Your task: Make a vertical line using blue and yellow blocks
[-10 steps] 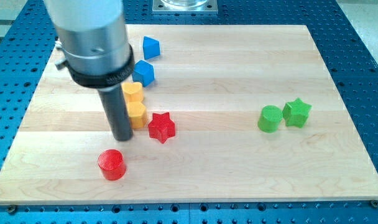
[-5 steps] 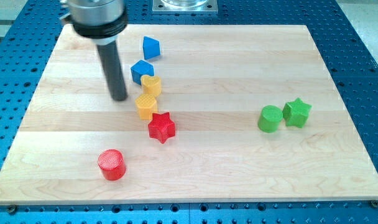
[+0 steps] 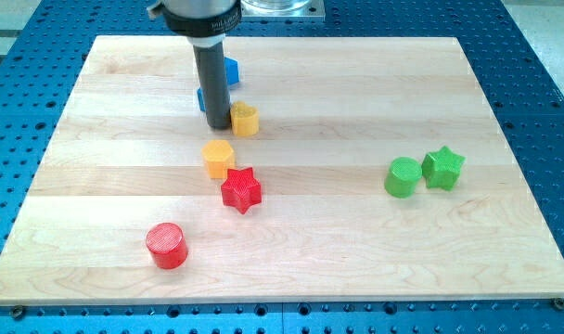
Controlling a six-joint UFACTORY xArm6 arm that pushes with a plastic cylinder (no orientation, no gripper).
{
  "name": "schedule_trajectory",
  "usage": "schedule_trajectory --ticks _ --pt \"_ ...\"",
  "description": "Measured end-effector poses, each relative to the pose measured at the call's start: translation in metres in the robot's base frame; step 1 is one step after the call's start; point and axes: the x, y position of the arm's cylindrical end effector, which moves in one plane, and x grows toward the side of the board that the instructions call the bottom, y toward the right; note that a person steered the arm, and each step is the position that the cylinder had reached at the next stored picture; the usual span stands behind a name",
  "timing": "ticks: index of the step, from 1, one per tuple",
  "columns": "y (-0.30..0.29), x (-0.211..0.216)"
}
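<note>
My tip point(image 3: 218, 125) rests on the board just left of a yellow block point(image 3: 245, 120), touching or nearly touching it. The rod hides most of two blue blocks: one point(image 3: 231, 70) peeks out to its right near the view's top, the other point(image 3: 201, 97) shows only a sliver on its left. A second yellow block, hexagonal point(image 3: 218, 158), lies below the tip. The upper yellow block sits a little to the right of the lower one.
A red star point(image 3: 241, 189) touches the lower yellow block's lower right. A red cylinder point(image 3: 166, 245) sits at the lower left. A green cylinder point(image 3: 403, 176) and a green star point(image 3: 442, 167) stand together at the right. The wooden board point(image 3: 356, 260) lies on a blue perforated table.
My tip moved from beside the lower yellow block toward the view's top and right. Both yellow blocks shifted right, the upper one farther. The rod now covers the blue blocks.
</note>
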Motion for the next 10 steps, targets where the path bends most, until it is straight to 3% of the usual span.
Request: schedule_trajectory --ticks 2,3,5,7,9,10 --pt "-0.048 -0.035" --pt "-0.046 -0.075" --pt "-0.014 -0.059" --pt "-0.036 -0.041" --pt "0.002 -0.041" --pt "-0.023 -0.057"
